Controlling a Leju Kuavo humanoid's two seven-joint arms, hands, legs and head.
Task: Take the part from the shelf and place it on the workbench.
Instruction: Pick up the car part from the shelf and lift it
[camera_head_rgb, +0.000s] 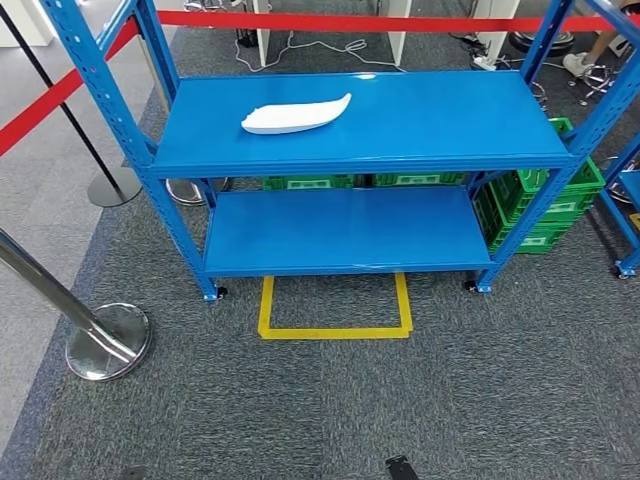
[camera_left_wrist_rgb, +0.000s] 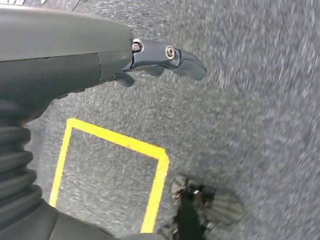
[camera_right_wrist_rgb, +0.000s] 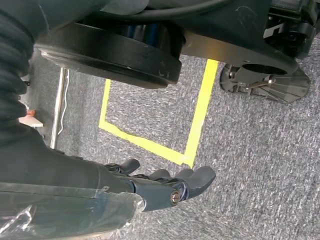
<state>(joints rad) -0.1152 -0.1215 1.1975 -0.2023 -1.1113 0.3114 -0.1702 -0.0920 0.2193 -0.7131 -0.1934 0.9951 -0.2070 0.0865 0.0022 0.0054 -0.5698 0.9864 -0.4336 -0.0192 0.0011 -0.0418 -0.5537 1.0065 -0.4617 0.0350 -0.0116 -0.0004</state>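
1. Head view: grey carpet (camera_head_rgb: 528, 400) in the foreground, a square of yellow tape (camera_head_rgb: 335, 331) on it just before the blue shelf (camera_head_rgb: 362, 240).
2. Left wrist view: the left hand (camera_left_wrist_rgb: 158, 57) hangs above the carpet — fingers extended, close together, holding nothing.
3. Right wrist view: the right hand (camera_right_wrist_rgb: 162, 185) hangs likewise, fingers stretched out side by side, empty.
4. At left, a chrome post (camera_head_rgb: 98, 335) stands on its round base.
5. On the shelf's top level lies the white part (camera_head_rgb: 296, 116) — long, curved, left of centre.
6. Beyond the shelf, green crates (camera_head_rgb: 543, 205) and red barrier tape (camera_head_rgb: 362, 20).
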